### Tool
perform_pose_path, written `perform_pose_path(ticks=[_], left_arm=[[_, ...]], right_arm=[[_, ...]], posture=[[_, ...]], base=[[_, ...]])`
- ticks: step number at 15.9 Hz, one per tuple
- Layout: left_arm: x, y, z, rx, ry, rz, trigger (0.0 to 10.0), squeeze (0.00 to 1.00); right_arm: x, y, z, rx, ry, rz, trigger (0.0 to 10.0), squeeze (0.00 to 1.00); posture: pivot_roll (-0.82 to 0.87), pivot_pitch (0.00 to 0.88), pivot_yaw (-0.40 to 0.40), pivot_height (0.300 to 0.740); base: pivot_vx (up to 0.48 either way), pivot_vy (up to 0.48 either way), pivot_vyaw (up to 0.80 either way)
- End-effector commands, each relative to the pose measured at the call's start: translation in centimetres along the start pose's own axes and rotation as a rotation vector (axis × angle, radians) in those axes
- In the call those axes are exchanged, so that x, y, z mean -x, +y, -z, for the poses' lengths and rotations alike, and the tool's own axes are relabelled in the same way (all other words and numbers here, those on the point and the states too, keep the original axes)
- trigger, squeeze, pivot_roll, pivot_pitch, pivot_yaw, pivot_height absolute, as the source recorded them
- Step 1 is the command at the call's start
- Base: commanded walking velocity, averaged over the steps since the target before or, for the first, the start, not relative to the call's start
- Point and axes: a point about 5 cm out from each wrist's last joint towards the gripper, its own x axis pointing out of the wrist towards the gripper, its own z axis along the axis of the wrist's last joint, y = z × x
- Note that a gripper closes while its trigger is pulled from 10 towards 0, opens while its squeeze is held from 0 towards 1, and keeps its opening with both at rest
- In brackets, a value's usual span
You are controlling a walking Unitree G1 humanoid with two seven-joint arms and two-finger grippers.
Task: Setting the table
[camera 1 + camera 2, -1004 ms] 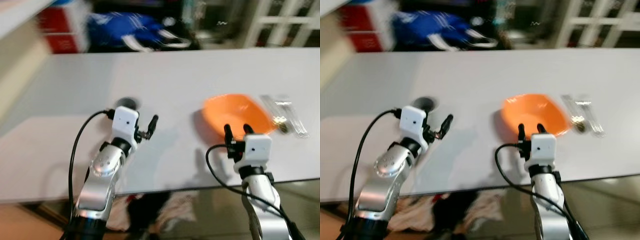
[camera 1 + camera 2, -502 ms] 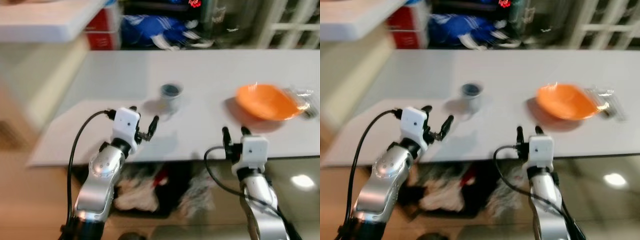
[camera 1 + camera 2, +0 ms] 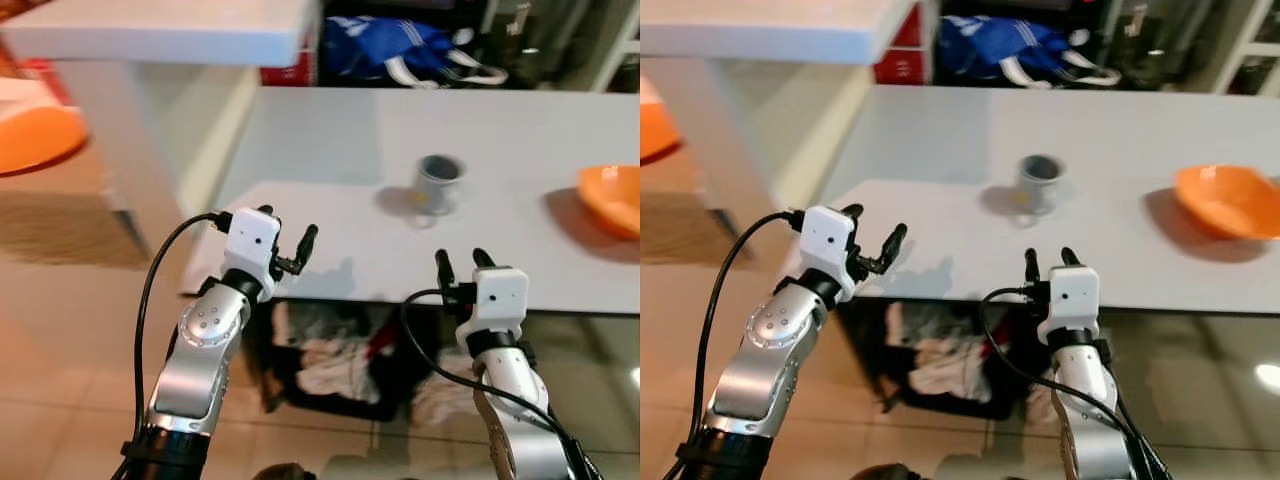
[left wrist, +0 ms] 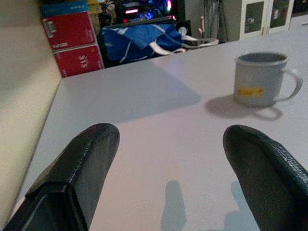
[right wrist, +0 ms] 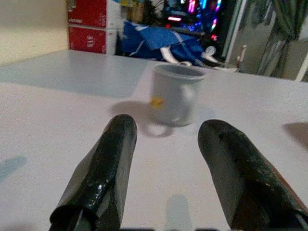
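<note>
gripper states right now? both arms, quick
Left gripper: open, holding nothing, at the near edge of the white table.
Right gripper: open, holding nothing, pointed toward the grey mug.

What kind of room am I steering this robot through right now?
Most likely a lived-in home dining or living area: a long white table with a grey mug and an orange bowl, a blue sports bag and red boxes behind.

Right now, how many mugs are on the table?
1. The grey mug stands upright mid-table, left of the orange bowl at the right edge of view. More may sit beyond it.
</note>
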Motion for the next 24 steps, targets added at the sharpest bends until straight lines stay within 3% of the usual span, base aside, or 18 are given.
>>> perform_pose_path(ticks=[1, 9, 16, 18, 20, 22, 24], left_arm=[[-0.2, -0.5, 0.1, 0.011, 0.011, 0.017, 10.0, 0.00], [-0.8, 0.0, 0.2, 0.023, 0.022, -0.005, 10.0, 0.00], [-1.5, 1.7, -0.1, 0.054, -0.025, -0.080, 10.0, 0.00], [-0.9, 4.2, 0.7, 0.135, 0.008, -0.242, 10.0, 0.00], [0.0, 5.4, 2.0, 0.167, 0.063, -0.314, 10.0, 0.00], [0.8, 5.8, 2.9, 0.153, 0.107, -0.325, 10.0, 0.00], [0.9, 5.5, 2.5, 0.114, 0.083, -0.291, 10.0, 0.00]], right_arm=[[0.2, -0.6, 0.2, 0.007, 0.013, 0.017, 10.0, 0.00], [0.1, -0.7, 0.0, 0.013, -0.001, 0.013, 10.0, 0.00], [0.4, -1.1, -1.7, -0.023, -0.107, 0.078, 10.0, 0.00], [0.6, -1.6, -1.7, -0.034, -0.101, 0.117, 10.0, 0.00], [0.7, -2.0, -1.8, -0.040, -0.103, 0.145, 10.0, 0.00], [0.9, -2.7, -1.5, -0.077, -0.086, 0.195, 10.0, 0.00], [1.2, -3.1, -0.8, -0.123, -0.048, 0.225, 10.0, 0.00]], posture=[[-0.02, 0.000, 0.030, 0.722], [-0.01, 0.000, 0.029, 0.722], [-0.02, 0.000, 0.035, 0.722], [-0.03, 0.000, 0.041, 0.722], [-0.03, 0.000, 0.042, 0.722], [-0.02, 0.000, 0.041, 0.722], [-0.02, 0.000, 0.039, 0.722]], base=[[0.000, 0.461, 0.00], [0.000, 0.473, 0.00], [0.000, 0.480, 0.00], [0.000, 0.480, 0.00], [0.000, 0.478, 0.00], [0.000, 0.471, 0.00], [0.000, 0.000, 0.00]])
